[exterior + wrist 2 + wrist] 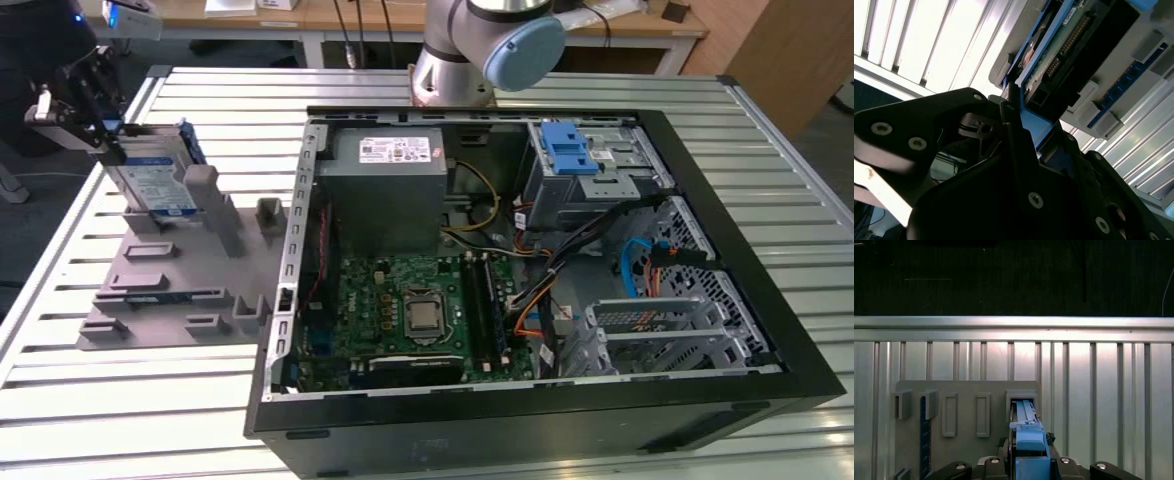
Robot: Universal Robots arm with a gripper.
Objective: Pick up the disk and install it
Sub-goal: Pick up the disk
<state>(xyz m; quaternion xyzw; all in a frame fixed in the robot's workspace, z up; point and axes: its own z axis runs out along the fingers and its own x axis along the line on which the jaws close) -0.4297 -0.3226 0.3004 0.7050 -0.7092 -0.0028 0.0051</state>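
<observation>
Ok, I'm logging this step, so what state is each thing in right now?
disk: upright in the grey holder's slot, gripped at its top edge.
gripper: shut on the disk.
grey holder: flat on the table, beside the computer case.
computer case: lying on its side, open.
drive cage: inside the computer case, blue latch on it.

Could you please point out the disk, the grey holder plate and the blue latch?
the disk (pixel 154 185): exterior view, labelled face
the grey holder plate (pixel 180 268): exterior view, flat base
the blue latch (pixel 570 150): exterior view, middle
</observation>
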